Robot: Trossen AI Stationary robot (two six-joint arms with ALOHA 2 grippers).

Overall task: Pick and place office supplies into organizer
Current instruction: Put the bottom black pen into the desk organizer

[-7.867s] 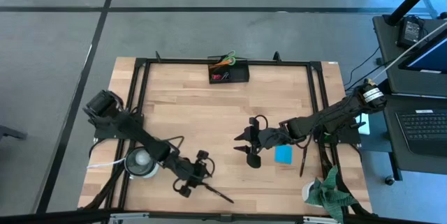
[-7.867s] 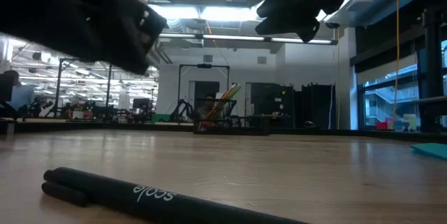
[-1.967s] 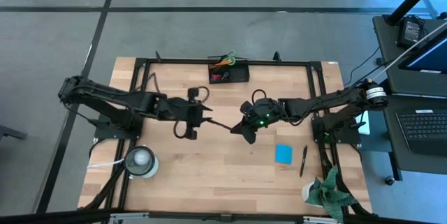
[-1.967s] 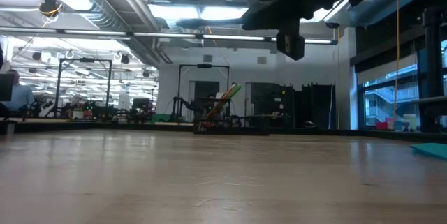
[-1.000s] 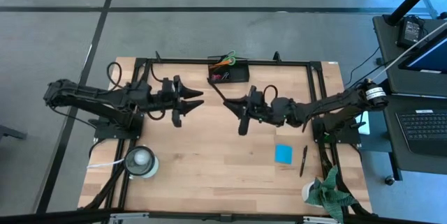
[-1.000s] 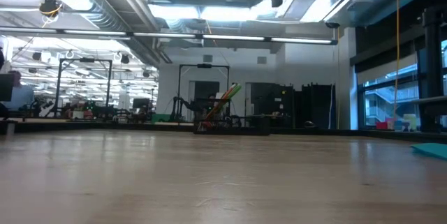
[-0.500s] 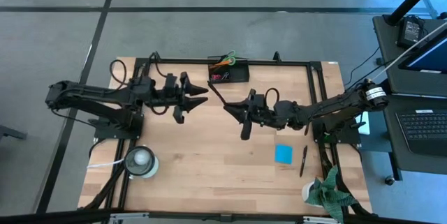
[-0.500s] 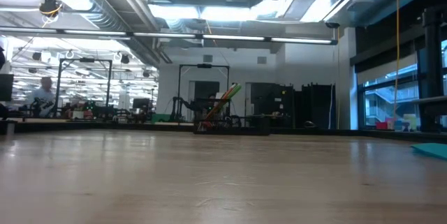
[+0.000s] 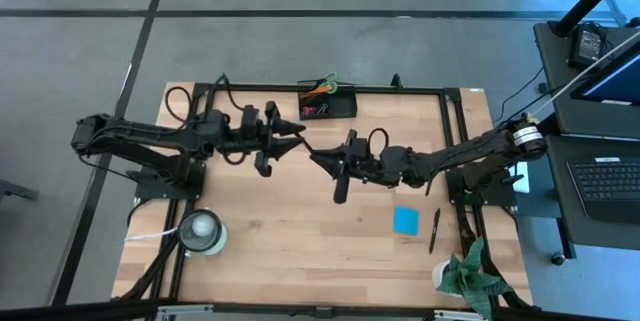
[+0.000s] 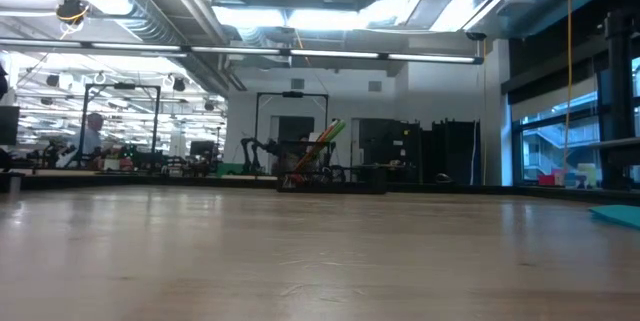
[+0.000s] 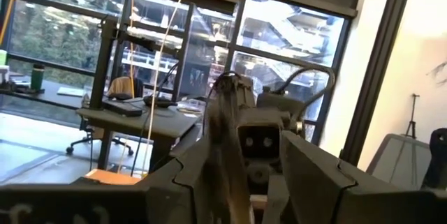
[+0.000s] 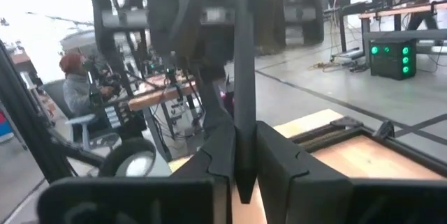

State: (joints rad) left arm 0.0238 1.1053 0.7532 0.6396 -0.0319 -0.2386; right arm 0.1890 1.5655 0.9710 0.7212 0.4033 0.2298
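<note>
A black pen hangs above the middle of the table, and my right gripper is shut on it. My left gripper faces it from the table's left, open. In the left wrist view the pen's free end shows blurred between the two fingers. The organizer stands at the table's far edge with green-handled scissors sticking out of it. On the right of the table lie a blue note pad and a second black pen. My right gripper pinches the pen near one end between its two fingers. The fingers come about level from the table's right. The pen sticks out ahead of them toward my left gripper, clear of the table. Whether my left gripper touches the pen's free end, I cannot tell.
A white roll stands at the near left and a green plant in a white pot stands at the near right corner. A black metal frame runs around the tabletop. In the low view the bare wooden tabletop stretches from near to far.
My left gripper has gone toward the table's right, up to the pen. My right gripper has carried the pen a little toward the table's left and near edge. The pen's free end, which pointed toward the organizer, now lies at my left gripper's fingers.
</note>
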